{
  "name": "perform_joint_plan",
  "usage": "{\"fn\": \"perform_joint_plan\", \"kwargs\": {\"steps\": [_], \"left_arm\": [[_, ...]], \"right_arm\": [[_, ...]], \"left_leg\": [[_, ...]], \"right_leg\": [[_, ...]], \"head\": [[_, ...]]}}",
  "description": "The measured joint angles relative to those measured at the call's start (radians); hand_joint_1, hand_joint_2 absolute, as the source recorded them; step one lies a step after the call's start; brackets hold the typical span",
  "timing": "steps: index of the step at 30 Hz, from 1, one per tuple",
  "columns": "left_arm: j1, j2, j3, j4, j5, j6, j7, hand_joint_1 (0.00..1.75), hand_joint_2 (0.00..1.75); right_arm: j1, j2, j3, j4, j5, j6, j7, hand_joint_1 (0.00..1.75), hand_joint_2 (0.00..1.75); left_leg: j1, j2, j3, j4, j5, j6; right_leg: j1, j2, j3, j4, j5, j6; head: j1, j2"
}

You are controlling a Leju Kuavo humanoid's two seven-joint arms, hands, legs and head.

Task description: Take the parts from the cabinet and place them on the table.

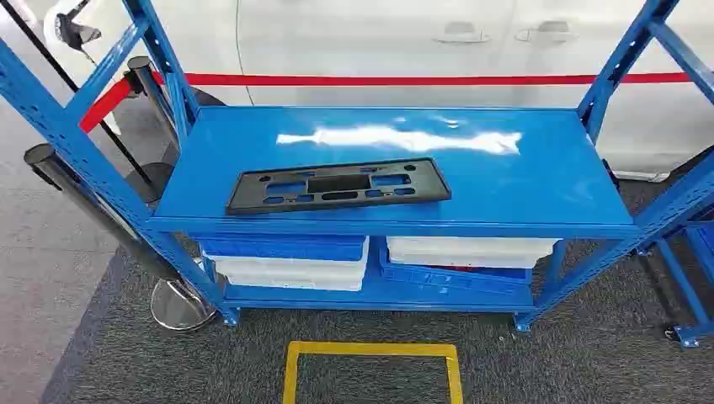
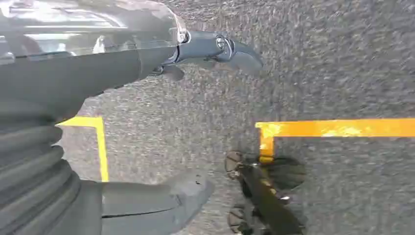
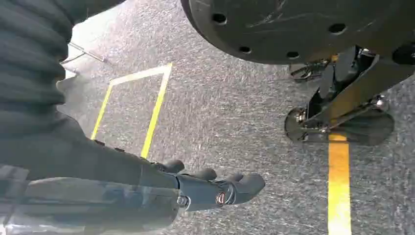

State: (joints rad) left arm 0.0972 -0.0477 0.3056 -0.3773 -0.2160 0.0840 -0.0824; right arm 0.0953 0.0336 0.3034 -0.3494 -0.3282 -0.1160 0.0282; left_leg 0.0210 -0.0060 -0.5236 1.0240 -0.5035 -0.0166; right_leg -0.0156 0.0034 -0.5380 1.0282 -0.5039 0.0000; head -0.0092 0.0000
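Observation:
A flat black plastic part [image 1: 338, 185] with several cut-outs lies on the top shelf of the blue cabinet [image 1: 522, 181], left of the shelf's middle and near its front edge. My left hand [image 2: 161, 122] hangs over grey carpet, its thumb and fingers apart and holding nothing. Over the same carpet hangs my right hand [image 3: 195, 188], fingers stretched out and empty.
White and blue trays [image 1: 290, 259] are stacked on the lower shelf. A black post on a chrome base [image 1: 177, 305] stands at the cabinet's left front leg. A yellow floor square [image 1: 370, 370] lies in front. A white car with a red barrier tape [image 1: 421, 80] is behind.

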Motion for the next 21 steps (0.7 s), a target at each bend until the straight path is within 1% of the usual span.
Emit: {"fn": "perform_joint_plan", "kwargs": {"steps": [1,2,3,6,10,13,16,21], "left_arm": [[-0.002,-0.004,0.021,0.001,-0.015,0.007,-0.006,0.00,0.00],[-0.006,-0.007,0.036,0.001,-0.026,0.013,-0.013,0.00,0.00],[-0.010,-0.011,0.057,0.003,-0.041,0.020,-0.020,0.00,0.00],[-0.020,-0.022,0.116,0.009,-0.083,0.041,-0.040,0.00,0.00],[-0.034,-0.038,0.198,0.020,-0.141,0.067,-0.069,0.00,0.00],[-0.045,-0.050,0.263,0.030,-0.183,0.087,-0.090,0.00,0.00],[-0.053,-0.058,0.310,0.038,-0.223,0.101,-0.108,0.00,0.00],[-0.066,-0.065,0.379,0.050,-0.291,0.116,-0.133,0.00,0.00]], "right_arm": [[-0.002,0.001,0.019,0.004,-0.020,-0.008,0.000,0.00,0.00],[-0.005,0.002,0.037,0.008,-0.039,-0.015,0.000,0.00,0.00],[-0.008,0.003,0.059,0.013,-0.060,-0.025,0.000,0.00,1.75],[-0.014,0.005,0.116,0.025,-0.122,-0.051,-0.004,0.00,1.75],[-0.024,0.011,0.192,0.041,-0.197,-0.095,-0.048,0.00,1.75],[-0.022,0.019,0.193,0.039,-0.202,-0.133,-0.096,0.00,1.75],[-0.012,0.021,0.183,0.009,-0.166,-0.163,-0.146,0.00,1.75],[0.018,0.016,0.127,-0.076,-0.083,-0.171,-0.211,0.00,1.75]], "left_leg": [[0.000,0.000,0.000,0.000,0.000,0.000],[0.000,0.000,0.000,0.000,0.000,0.000],[0.000,0.000,0.000,0.000,0.000,0.000],[0.000,0.000,0.000,0.000,0.000,0.000],[0.000,0.000,0.000,0.000,0.000,0.000],[0.000,0.000,0.000,0.000,0.000,0.000],[0.000,0.000,0.000,0.000,0.000,0.000],[0.001,-0.001,0.000,0.000,0.000,0.000]], "right_leg": [[0.000,0.000,0.000,0.000,0.000,0.000],[0.000,0.000,0.000,0.000,0.000,0.000],[0.000,0.000,0.000,0.000,0.000,0.000],[0.000,0.000,0.000,0.000,0.000,0.000],[0.000,0.000,0.000,0.000,0.000,0.000],[0.000,0.000,0.001,0.000,0.000,0.000],[0.000,0.000,0.001,0.000,0.000,0.000],[0.000,0.001,0.002,0.000,0.000,0.000]], "head": [[0.000,0.000],[0.000,0.000],[0.000,0.000],[0.000,0.000],[0.000,0.000],[0.000,0.000],[0.000,0.000],[0.000,0.000]]}}
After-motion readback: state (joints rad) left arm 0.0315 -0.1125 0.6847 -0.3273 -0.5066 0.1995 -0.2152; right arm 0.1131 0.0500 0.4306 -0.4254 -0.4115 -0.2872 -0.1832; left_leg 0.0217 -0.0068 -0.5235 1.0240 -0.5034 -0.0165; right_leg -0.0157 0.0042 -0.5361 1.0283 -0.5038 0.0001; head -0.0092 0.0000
